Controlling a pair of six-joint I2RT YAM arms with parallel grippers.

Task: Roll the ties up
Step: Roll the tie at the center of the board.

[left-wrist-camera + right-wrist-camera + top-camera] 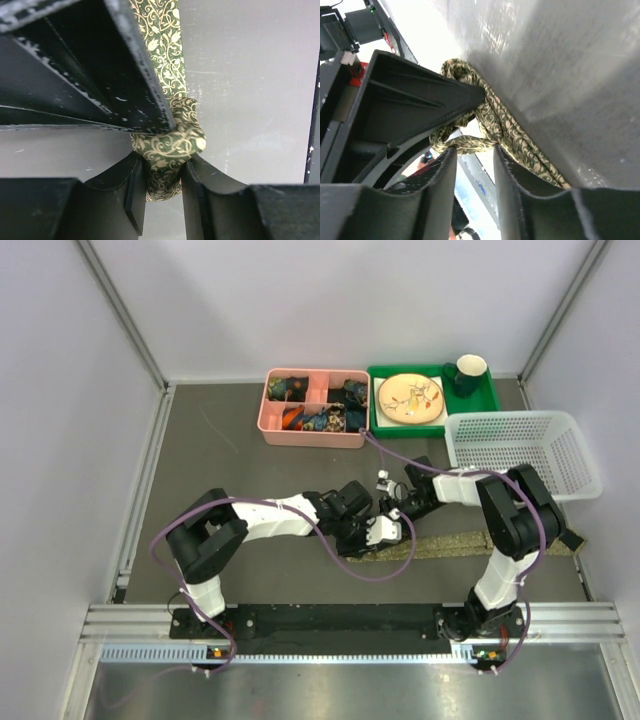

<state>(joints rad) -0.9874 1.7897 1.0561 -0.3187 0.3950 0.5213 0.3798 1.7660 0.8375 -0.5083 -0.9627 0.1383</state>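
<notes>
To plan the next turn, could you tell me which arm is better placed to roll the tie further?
Probably left: the left gripper pinches the rolled end of the tie, while the right gripper stands open beside it.

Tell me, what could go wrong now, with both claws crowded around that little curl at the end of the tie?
The curled end of the tie looks loose, its folds gaping in the right wrist view, so it may spring open if the left end effector lets go. The right end effector sits very close beside it, so the two could knock together. The long unrolled part may drag crooked as rolling continues.
</notes>
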